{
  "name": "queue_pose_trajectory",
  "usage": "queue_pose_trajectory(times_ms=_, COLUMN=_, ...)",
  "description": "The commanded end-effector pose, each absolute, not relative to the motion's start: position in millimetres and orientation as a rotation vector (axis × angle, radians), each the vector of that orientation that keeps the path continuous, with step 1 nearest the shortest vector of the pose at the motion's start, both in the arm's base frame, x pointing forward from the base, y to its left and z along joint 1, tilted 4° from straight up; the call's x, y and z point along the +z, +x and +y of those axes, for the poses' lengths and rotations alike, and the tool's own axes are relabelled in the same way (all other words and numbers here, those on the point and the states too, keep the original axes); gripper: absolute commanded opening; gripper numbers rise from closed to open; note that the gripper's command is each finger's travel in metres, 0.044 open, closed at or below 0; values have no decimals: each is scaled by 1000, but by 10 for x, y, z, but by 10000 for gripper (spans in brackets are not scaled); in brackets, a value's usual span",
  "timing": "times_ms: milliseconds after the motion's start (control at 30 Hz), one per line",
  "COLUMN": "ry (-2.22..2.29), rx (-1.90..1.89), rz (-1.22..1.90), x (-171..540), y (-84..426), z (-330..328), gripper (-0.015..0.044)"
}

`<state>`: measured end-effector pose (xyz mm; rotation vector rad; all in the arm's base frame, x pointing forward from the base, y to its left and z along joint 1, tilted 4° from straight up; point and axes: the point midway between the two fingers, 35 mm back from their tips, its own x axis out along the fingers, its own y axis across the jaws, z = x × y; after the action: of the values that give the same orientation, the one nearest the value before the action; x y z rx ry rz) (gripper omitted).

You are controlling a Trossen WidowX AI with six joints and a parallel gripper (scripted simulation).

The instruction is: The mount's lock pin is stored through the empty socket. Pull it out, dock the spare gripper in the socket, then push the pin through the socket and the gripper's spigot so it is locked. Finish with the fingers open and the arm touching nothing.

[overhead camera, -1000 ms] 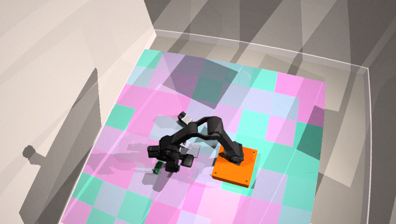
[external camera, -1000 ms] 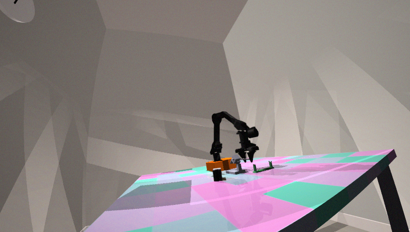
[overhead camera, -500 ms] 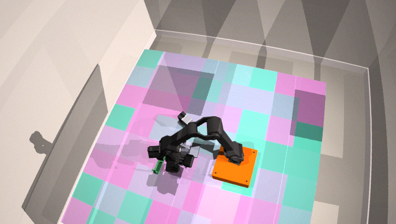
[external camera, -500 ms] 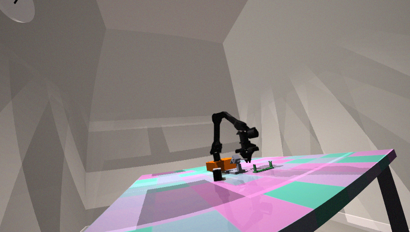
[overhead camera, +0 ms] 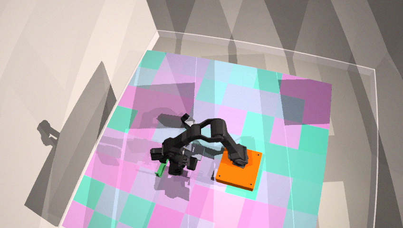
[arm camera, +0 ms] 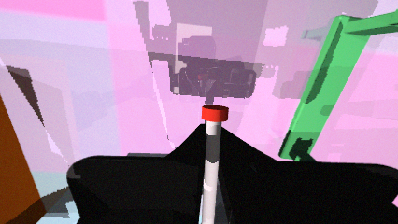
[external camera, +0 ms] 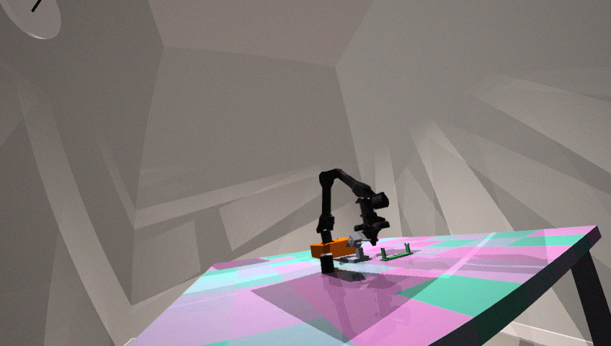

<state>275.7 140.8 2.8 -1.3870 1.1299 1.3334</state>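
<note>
The place looks like a plain, bare-walled room given over to robot work, something like a small lab; no sign names it. Pale grey-beige walls [external camera: 240, 124] meet at odd angles, crossed by long slanting bands of light and shadow. Part of a round clock [external camera: 40, 19] with a dark hand shows high in one corner. A table [overhead camera: 311, 158] [external camera: 480, 295] with a pink, mint and lilac checkered top and dark legs carries a black robot arm [overhead camera: 217, 128] [external camera: 326, 201], standing on an orange block [overhead camera: 237, 176] [external camera: 317, 250] [arm camera: 11, 187]. Near it are a small grey stand [external camera: 359, 254] and a green rack [overhead camera: 161, 168] [external camera: 396, 256] [arm camera: 329, 84], which suggest a test bench.
</note>
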Motion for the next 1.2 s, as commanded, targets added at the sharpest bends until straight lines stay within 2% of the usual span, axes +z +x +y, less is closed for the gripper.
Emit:
queue_pose_trajectory(times_ms=0, ry=-1347, rx=1365, rz=1096, x=57, y=2754, z=1426, gripper=0)
queue_pose_trajectory(times_ms=1167, ry=-1229, rx=1444, rz=1018, x=169, y=2709, z=1651, gripper=0)
